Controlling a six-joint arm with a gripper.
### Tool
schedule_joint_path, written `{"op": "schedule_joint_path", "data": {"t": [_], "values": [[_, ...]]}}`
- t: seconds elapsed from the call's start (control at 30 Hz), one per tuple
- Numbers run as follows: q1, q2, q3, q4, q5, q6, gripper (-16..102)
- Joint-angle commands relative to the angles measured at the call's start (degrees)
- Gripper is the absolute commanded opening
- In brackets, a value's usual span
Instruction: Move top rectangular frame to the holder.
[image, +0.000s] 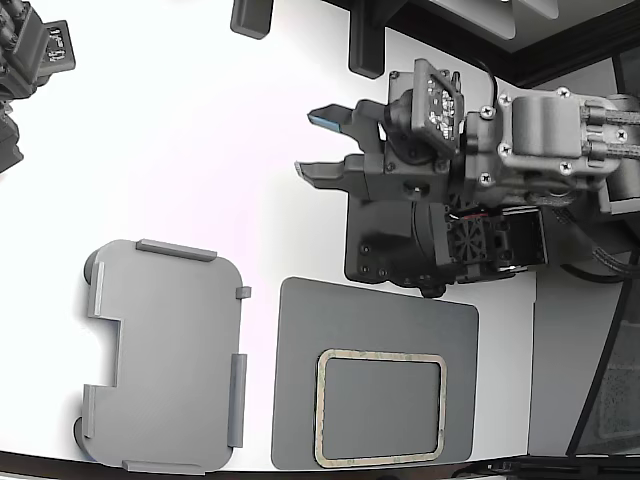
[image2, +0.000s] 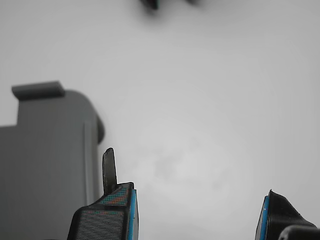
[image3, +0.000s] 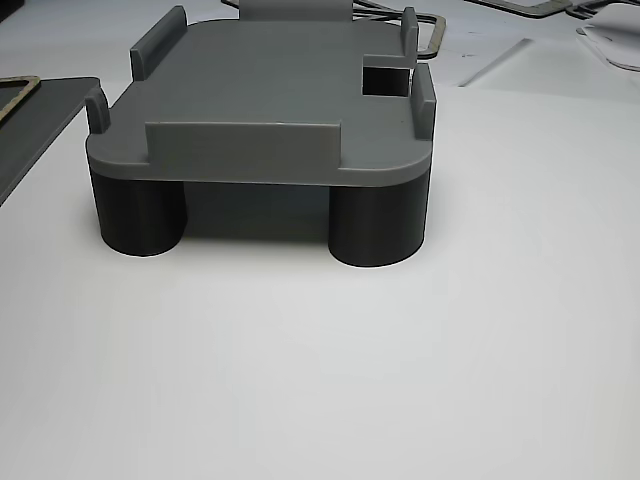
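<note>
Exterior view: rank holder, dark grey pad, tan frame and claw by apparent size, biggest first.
1. Dark grey pad and holder: footprints look alike, so I won't rank them.
2. Tan frame, lying within the pad's outline.
3. Claw, open; it may sit nearer the camera, so its place is unsure.

The black gripper (image2: 197, 215) with blue-edged fingertips (image2: 131, 212) hangs with its 2 jaws spread wide, nothing between them, over a plain white tabletop (image2: 210, 110). Just beside 1 fingertip lies the light grey rounded-rectangle holder (image2: 45, 165), with a raised tab (image2: 38, 90) at its far edge and a thin upright tab (image2: 109, 170) close to that fingertip.
</note>
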Motion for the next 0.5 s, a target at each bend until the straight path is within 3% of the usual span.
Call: {"op": "schedule_joint_path", "data": {"t": [0.0, 0.2, 0.33, 0.47], "values": [[4.57, -4.48, -9.40, 7.38, 1.23, 3.60, 100], [11.95, -14.41, -19.34, 16.26, 0.26, 11.60, 100], [18.19, -15.64, -17.93, 17.58, -0.79, 18.28, 100], [24.87, -17.40, -15.21, 19.25, -4.83, 25.93, 100]]}}
